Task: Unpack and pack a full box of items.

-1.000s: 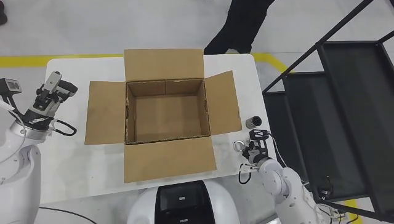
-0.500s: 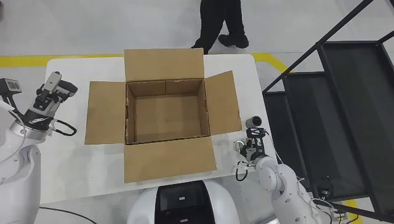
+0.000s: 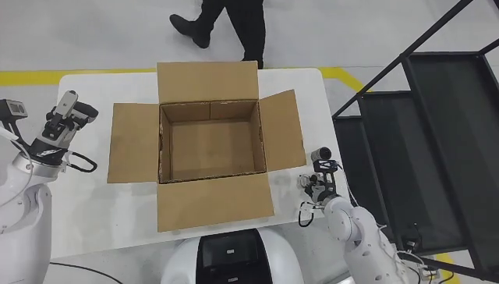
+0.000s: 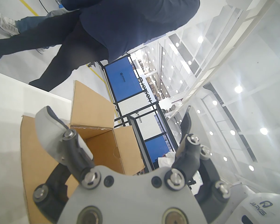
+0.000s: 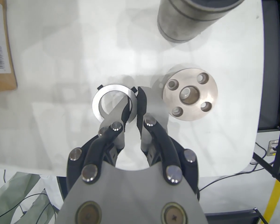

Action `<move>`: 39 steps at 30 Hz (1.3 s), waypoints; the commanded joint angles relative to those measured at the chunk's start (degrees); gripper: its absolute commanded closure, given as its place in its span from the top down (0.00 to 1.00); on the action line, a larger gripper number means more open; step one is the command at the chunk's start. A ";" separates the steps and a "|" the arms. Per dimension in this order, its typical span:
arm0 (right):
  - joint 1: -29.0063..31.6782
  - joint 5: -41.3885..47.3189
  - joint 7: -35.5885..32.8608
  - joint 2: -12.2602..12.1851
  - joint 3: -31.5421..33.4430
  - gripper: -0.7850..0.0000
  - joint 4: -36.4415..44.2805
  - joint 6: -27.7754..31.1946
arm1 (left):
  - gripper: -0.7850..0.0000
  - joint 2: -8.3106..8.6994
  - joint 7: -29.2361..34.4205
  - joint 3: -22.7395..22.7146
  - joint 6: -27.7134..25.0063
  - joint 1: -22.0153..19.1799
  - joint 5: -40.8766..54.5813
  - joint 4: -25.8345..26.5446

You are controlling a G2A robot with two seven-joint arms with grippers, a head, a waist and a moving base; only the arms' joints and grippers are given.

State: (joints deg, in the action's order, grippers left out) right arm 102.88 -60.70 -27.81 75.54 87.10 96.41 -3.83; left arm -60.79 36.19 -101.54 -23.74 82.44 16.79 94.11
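Right of box [image 3: 210,151], clamps ring [image 5: 96,106] wall in right gripper [image 5: 134,99]; holds left gripper [image 4: 116,113] spread wide, empty, at table [image 3: 93,206] edge.

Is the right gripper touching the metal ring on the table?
Touching. The right wrist view shows the right gripper straddling the wall of the metal ring: one finger inside the hole, the other outside, both closed against the band with no gap.

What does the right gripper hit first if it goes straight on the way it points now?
The metal ring. The right gripper points down at it, with one finger inside the hole and one outside the wall. The white table lies directly beneath. How much clearance is left is hard to judge.
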 commanded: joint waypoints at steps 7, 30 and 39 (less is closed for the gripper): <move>9.01 16.59 -4.13 -0.81 9.57 0.00 15.11 7.54 | 1.00 0.00 0.00 0.00 0.00 0.00 0.00 0.00; 1.00 22.60 -4.10 -1.04 -4.47 0.00 27.64 14.01 | 1.00 0.00 0.00 0.00 0.00 0.00 0.00 0.00; -7.55 11.92 -2.25 -0.39 -15.81 0.00 20.66 8.91 | 1.00 0.00 0.00 0.00 0.00 0.00 0.00 0.00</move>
State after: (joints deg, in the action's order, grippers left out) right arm 96.20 -47.77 -30.27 75.06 72.36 117.98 5.74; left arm -60.79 36.19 -101.54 -23.74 82.44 16.79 94.11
